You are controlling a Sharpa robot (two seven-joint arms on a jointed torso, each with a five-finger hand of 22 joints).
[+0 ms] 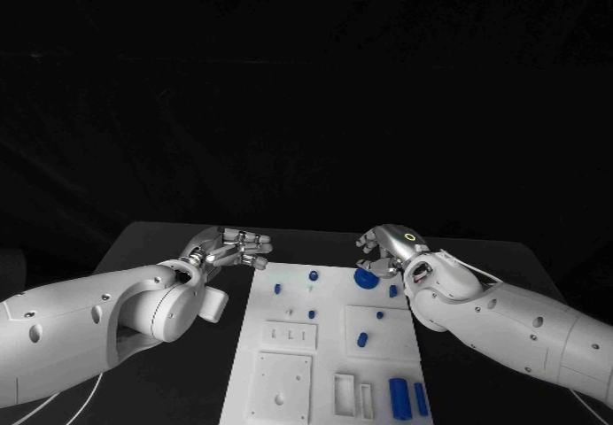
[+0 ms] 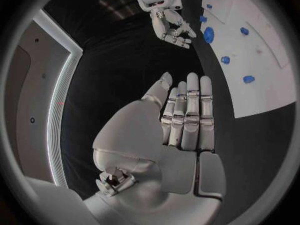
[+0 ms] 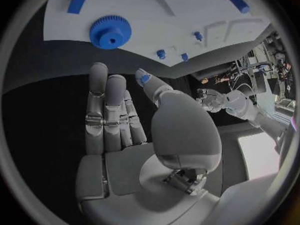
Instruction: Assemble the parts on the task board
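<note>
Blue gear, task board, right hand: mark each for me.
blue gear (image 3: 110,31): right wrist view, toothed face near its hub.
task board (image 1: 288,305): head view, bare white surface.
right hand (image 1: 387,249): head view, back of the hand.

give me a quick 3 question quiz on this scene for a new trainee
1. True or false: the left hand holds a blue part.
2. Which hand is nearer the blue gear? A) left B) right
3. Fill in: the blue gear lies on the white ____.

Key:
1. False; its fingers are apart and hold nothing.
2. B, the right hand is just beside it.
3. task board.
</note>
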